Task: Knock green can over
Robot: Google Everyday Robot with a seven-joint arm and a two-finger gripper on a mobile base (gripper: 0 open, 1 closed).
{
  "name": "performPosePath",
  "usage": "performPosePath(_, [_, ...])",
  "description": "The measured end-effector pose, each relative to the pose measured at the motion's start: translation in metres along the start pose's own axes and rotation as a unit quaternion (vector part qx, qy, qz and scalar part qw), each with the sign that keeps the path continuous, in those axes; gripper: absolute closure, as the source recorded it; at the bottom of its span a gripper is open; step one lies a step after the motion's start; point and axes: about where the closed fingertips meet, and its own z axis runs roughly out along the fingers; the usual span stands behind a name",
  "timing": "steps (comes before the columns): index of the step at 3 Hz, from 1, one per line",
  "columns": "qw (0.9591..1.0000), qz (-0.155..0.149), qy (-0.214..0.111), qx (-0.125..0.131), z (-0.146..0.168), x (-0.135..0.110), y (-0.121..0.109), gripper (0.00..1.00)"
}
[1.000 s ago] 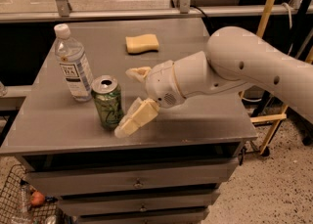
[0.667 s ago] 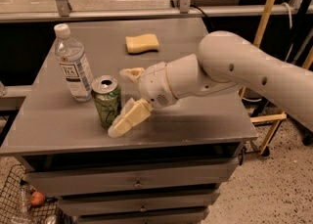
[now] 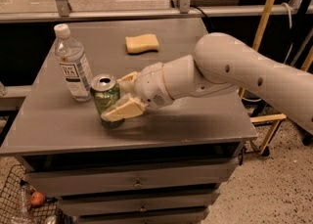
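The green can [image 3: 103, 95] stands upright on the grey table [image 3: 195, 120], near the front left, silver top with pull tab showing. My gripper [image 3: 113, 98] has come in from the right at can height and is closing around it. One pale finger [image 3: 123, 110] lies across the can's lower front. The other finger [image 3: 128, 77] is behind the can's right side. The can sits between them, touching or nearly touching the front finger. The white arm [image 3: 234, 71] stretches across the table's right half.
A clear plastic water bottle [image 3: 72, 66] stands just left of and behind the can. A yellow sponge [image 3: 142, 43] lies at the table's back middle. The front edge is close to the can. A wire basket [image 3: 19, 203] sits on the floor at lower left.
My gripper has moved left, from just right of the can to straddling it. The front finger now overlaps the can's lower front. The can still stands; the bottle and sponge have not moved.
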Motion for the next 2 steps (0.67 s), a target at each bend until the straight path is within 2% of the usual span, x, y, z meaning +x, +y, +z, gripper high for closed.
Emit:
performPosePath(1, [1.0000, -0.003, 0.002, 0.005, -0.0050, 0.0007, -0.0014, 0.62])
performPosePath(2, [0.9995, -0.021, 0.019, 0.011, -0.0143, -0.0025, -0.0111, 0.87])
